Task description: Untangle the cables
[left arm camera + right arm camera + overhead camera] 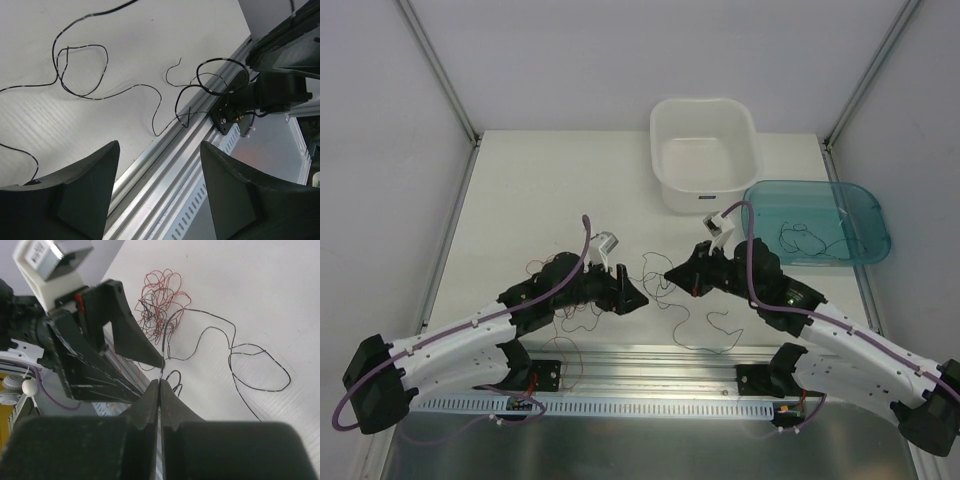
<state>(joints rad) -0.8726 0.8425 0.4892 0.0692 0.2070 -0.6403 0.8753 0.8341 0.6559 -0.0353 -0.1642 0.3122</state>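
1. Fingers (145, 407) of my right gripper (160, 385) are pinched tight on one black cable (164, 340). It runs up and away from the tips.
2. My left gripper (159, 146) is spread wide. I see nothing between its fingers, only the table (150, 30) and the metal rail (165, 165).
3. Both grippers point at each other near the middle of the table, just past the rail, with a small gap between their tips.
4. I see cables in three spots:
   - Loose black loops (82, 70) curl flat on the table by the rail.
   - A red and black clump (160, 297) lies on the table near the left gripper.
   - A few thin cables (800, 240) lie in the blue tray (868, 215) on the right.
5. I think the job is partly done. The cables in the tray look pulled free, and the loops on the table mostly lie apart.
6. The clump is what is left. It looks knotted, and the black cable I hold seems to run into it. Each strand there needs pulling out.
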